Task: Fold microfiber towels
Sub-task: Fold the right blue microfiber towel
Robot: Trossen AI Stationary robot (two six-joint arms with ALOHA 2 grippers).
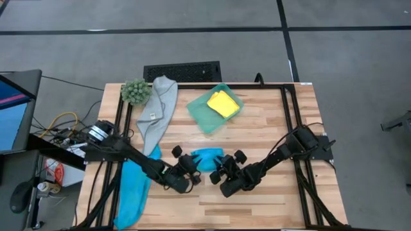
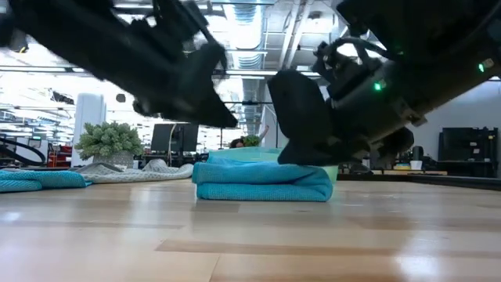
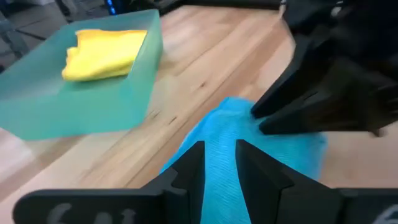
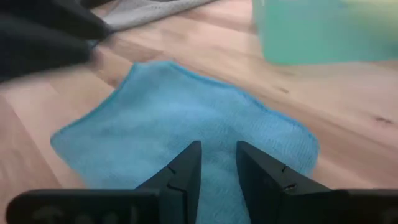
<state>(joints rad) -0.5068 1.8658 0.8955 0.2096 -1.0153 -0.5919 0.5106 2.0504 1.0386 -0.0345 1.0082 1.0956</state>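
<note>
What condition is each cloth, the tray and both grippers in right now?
Blue towel in the middle: folded, flat on the table.
Second blue towel: unfolded, lying on the table's left part.
Grey towel: unfolded, rumpled.
Yellow towel: folded, inside the tray.
Green tray: upright, holding only the yellow towel.
Left gripper: narrowly open over the middle towel.
Right gripper: narrowly open over it too.

A folded blue towel (image 2: 262, 182) lies on the wooden tabletop (image 2: 250, 243), mid-picture. Above its left end hangs one dark hand (image 2: 205, 98), clear of the cloth; another dark hand (image 2: 313, 129) comes down onto its right end. Behind the towel shows a teal tray (image 2: 235, 154). Well left of the towel lie a grey cloth (image 2: 129, 171), a green plant ball (image 2: 109, 141) and another blue cloth (image 2: 39, 179).
</note>
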